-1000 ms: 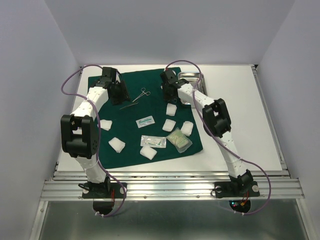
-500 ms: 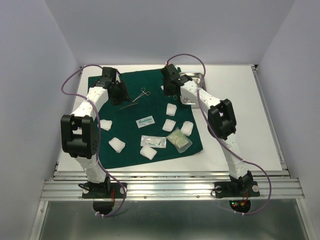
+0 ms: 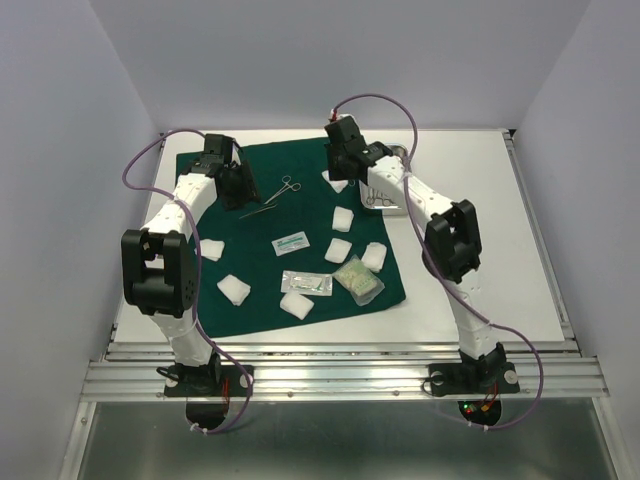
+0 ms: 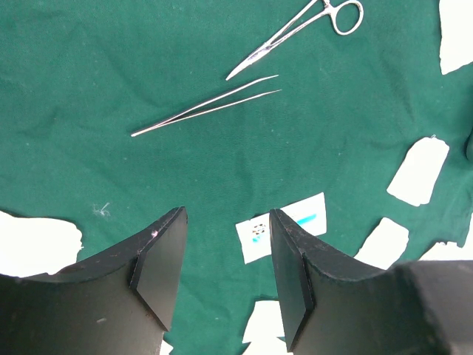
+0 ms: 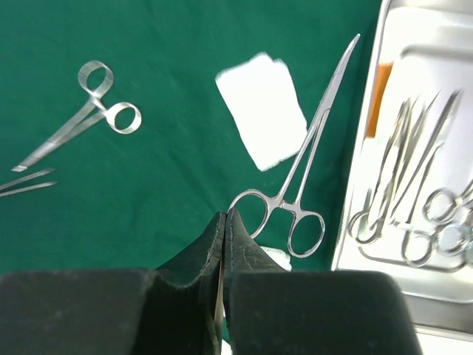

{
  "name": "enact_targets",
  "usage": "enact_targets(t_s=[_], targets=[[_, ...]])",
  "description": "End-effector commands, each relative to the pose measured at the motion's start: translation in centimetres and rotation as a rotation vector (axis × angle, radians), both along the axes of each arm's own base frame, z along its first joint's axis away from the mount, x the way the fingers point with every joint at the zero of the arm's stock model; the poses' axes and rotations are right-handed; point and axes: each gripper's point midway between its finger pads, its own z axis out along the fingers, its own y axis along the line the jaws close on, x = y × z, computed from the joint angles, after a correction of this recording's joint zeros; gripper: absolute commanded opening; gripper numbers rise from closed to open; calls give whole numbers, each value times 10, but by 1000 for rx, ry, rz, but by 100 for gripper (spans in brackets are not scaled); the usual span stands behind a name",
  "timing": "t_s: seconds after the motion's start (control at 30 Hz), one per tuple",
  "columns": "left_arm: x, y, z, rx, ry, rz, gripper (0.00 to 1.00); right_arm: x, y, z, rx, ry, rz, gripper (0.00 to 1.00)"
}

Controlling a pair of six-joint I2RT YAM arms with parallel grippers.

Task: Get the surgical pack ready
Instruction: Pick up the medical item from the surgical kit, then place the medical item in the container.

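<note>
The dark green drape lies spread on the table. On it are several white gauze pads, sealed packets, tweezers and small forceps. The steel tray at the drape's far right corner holds several scissors and forceps. My right gripper is shut, raised above the drape's far edge. A long pair of forceps hangs from its tip by one ring, over a gauze pad. My left gripper is open and empty above the drape's far left.
A greenish sealed packet and a clear packet lie at the drape's near right. Bare white tabletop extends right of the drape. Pale grey walls close in both sides. A metal rail runs along the near edge.
My right gripper has risen and moved back from the tray's near-left edge, and a gauze pad under it has come into view. The left arm has not moved.
</note>
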Motion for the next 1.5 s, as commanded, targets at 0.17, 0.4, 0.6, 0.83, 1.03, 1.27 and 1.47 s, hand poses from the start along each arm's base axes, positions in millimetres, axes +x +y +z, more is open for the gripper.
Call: enact_targets(t_s=[0.17, 0.4, 0.6, 0.83, 1.03, 1.27, 1.47], targets=[[4, 1, 14, 7, -39, -5, 59, 9, -3, 92, 7, -243, 59, 1], [4, 1, 14, 3, -40, -4, 59, 10, -30, 85, -146, -273, 32, 1], [4, 1, 14, 6, -39, -6, 59, 13, -59, 67, -227, -255, -3, 1], [3, 2, 9, 9, -29, -8, 59, 16, -91, 37, -286, -211, 25, 1], [3, 2, 10, 9, -28, -7, 59, 18, -105, 12, -312, -168, 34, 1], [2, 0, 11, 7, -32, -15, 63, 18, -119, -9, -331, -125, 13, 5], [4, 3, 10, 25, -13, -12, 64, 18, -120, -4, -326, -132, 2, 32]])
